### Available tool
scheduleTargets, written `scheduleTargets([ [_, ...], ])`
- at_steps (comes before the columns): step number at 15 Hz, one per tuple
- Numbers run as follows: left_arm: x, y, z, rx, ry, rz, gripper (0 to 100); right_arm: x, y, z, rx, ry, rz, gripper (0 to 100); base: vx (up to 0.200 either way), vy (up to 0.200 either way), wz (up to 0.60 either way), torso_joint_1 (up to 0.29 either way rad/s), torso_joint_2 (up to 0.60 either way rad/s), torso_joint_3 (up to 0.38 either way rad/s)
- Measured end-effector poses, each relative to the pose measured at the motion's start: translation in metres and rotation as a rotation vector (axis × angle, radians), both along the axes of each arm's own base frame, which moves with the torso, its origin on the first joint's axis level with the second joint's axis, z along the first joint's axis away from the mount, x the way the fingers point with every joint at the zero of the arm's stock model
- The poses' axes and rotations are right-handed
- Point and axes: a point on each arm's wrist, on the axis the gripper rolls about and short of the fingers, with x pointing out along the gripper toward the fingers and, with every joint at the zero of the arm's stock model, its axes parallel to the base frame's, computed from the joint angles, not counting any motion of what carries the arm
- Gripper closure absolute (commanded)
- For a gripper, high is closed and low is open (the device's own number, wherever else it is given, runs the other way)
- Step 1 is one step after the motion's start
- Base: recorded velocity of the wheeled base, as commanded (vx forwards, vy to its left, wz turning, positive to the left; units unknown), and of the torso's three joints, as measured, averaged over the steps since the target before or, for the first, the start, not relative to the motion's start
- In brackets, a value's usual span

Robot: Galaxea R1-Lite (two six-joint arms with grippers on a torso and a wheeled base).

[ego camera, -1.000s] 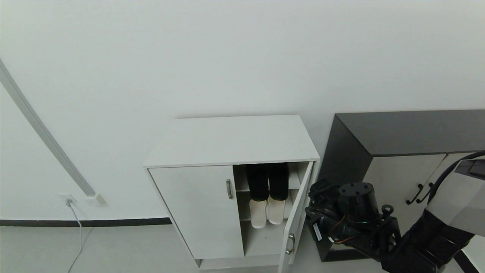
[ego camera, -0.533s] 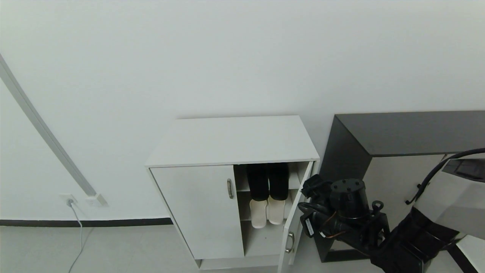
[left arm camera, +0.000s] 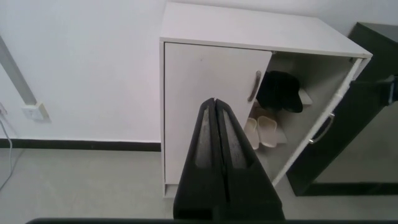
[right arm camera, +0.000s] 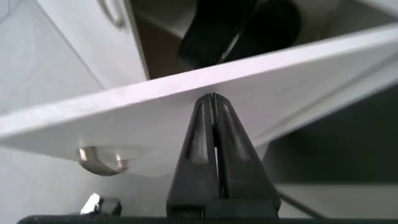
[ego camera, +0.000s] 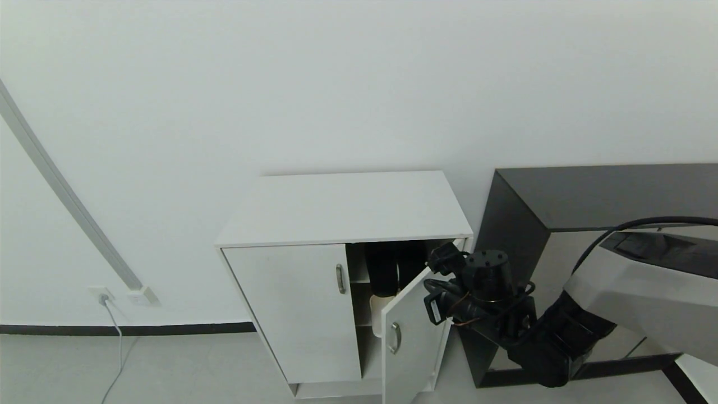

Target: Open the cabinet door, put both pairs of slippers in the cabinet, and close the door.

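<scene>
Right tool (right arm camera: 214, 98): fingers pinched together, holding nothing, tip against the door (ego camera: 412, 331).
Left tool (left arm camera: 215, 102): closed, empty, well back.
Door: half shut; I'd push steadily near its free edge.
Shelves: white slippers (left arm camera: 261, 130) below black slippers (left arm camera: 280, 90), inside the cabinet (ego camera: 342, 207).

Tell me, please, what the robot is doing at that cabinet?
The right gripper, shut, presses its tips against the outside of the right door of the cabinet, which has swung from wide open to about half shut over the last second. Both pairs are already inside: black slippers on the upper shelf, white slippers on the shelf below. The left gripper, also shut, hangs in front of the cabinet, holding nothing.
</scene>
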Motion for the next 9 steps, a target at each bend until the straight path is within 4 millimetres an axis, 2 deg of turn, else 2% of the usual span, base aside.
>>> scheduleTargets([
  [9, 0.000, 0.000, 0.000, 0.002, 0.000, -0.001, 100, 0.059, 0.007, -0.013, 0.054, -0.070, -0.038, 100, 0.000, 0.000, 0.00, 0.000, 0.00, 0.000],
])
